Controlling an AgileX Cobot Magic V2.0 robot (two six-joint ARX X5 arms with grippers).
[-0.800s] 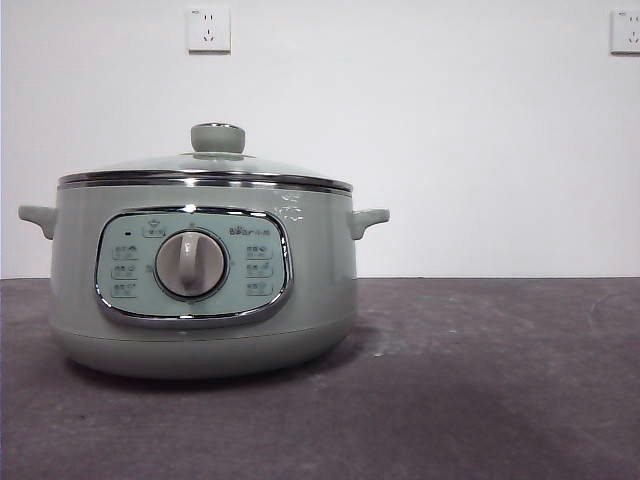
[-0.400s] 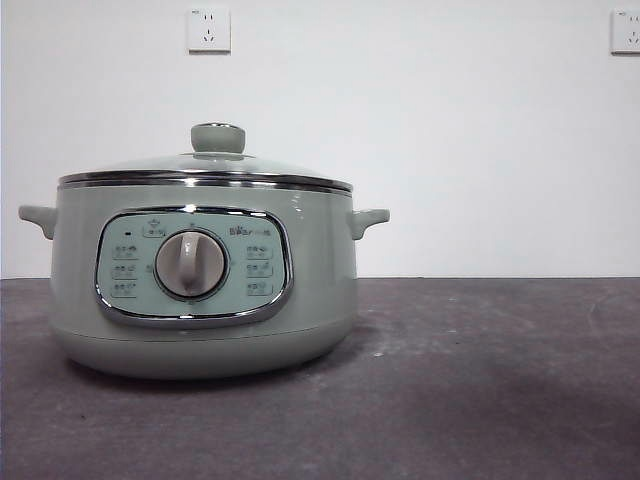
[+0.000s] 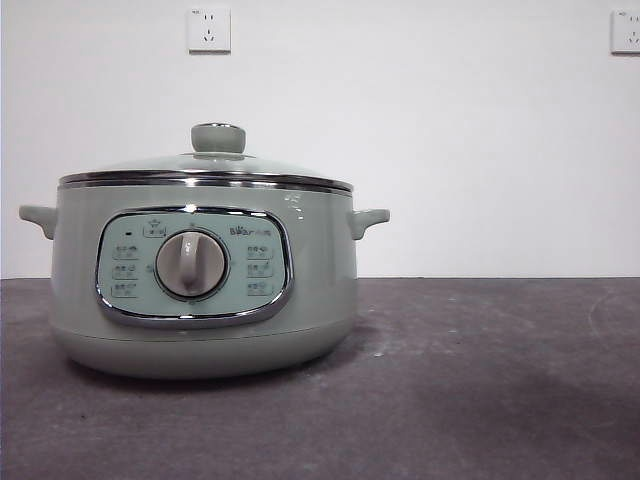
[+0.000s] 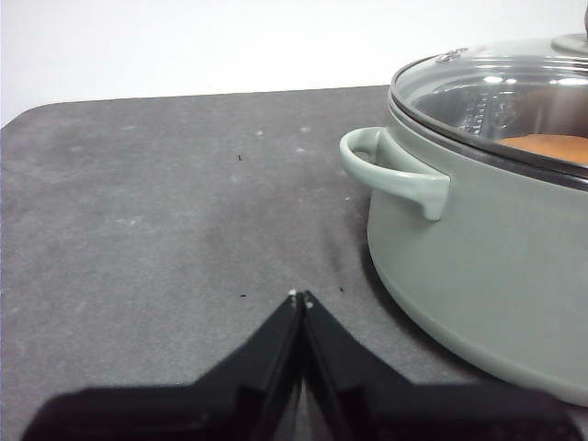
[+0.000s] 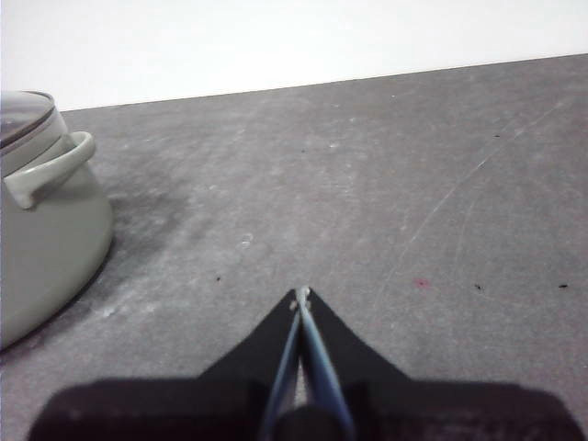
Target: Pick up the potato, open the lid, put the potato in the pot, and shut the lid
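One domed glass lid [image 3: 205,165] seated on smooth pot [image 3: 205,300]

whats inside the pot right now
Through the glass lid, seated on the pot, the left wrist view shows an orange-brown shape, apparently the potato. The rim and pot wall hide the rest of it.

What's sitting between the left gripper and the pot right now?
Nothing: in the left wrist view only bare dark table lies between the shut left gripper and the pot.
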